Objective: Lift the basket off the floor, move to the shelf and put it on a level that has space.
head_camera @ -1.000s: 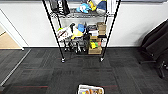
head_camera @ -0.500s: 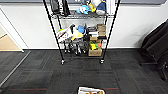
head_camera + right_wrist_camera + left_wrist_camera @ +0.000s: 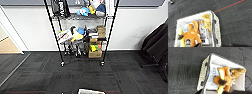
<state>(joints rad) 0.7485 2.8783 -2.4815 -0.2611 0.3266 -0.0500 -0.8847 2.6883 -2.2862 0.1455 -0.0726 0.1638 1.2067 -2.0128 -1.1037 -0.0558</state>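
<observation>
Left wrist view shows me the basket (image 3: 204, 73), soft-woven and toy-filled, probably light. I'd grab its dark loop handles (image 3: 207, 73); both claws are open.

White wall (image 3: 32, 27), tan wooden flooring (image 3: 7, 46) beyond doorway, dark chair (image 3: 156, 45).

We see the basket (image 3: 91, 91) cut by the head view's bottom edge, the shelf (image 3: 82, 32) cropped above, its toys blurred.
</observation>
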